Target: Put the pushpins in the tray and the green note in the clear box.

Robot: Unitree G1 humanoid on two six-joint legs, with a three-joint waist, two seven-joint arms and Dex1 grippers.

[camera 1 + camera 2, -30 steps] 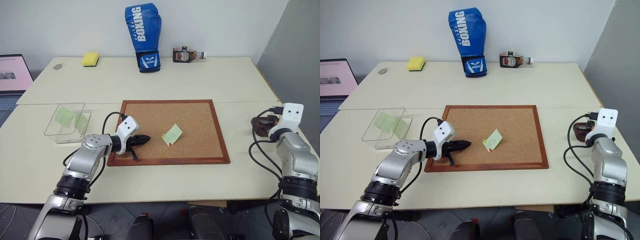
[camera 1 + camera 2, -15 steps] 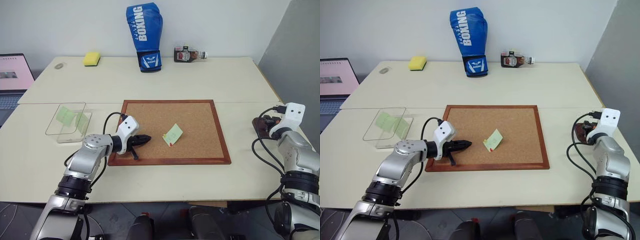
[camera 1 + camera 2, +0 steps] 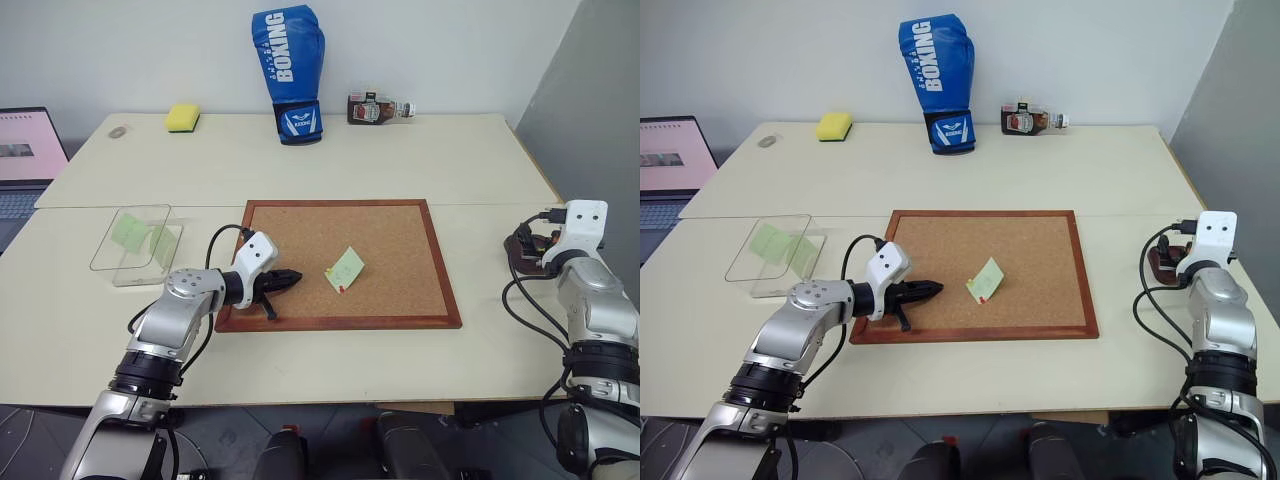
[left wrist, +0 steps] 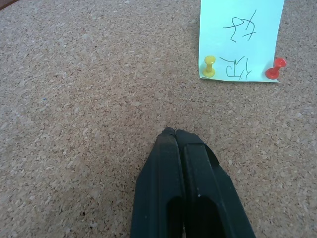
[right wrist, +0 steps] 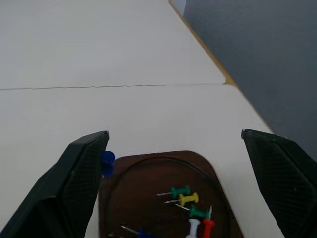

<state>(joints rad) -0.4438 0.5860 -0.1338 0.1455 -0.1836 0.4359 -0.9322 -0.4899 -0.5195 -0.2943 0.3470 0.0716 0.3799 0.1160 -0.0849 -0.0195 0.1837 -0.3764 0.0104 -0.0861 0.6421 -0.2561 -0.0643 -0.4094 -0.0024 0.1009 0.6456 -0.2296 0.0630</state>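
Note (image 4: 241,38) flat on corkboard (image 4: 89,99), pinned edge toward left fingers (image 4: 185,163).

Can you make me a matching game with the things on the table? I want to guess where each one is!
Things:
1. green note
2. boxing glove
3. yellow sponge
4. tray

Places:
A. standing at the back by the wall
B. pinned on the corkboard
C. under the open right gripper
D. far left corner of the table

Pairs: 1-B, 2-A, 3-D, 4-C
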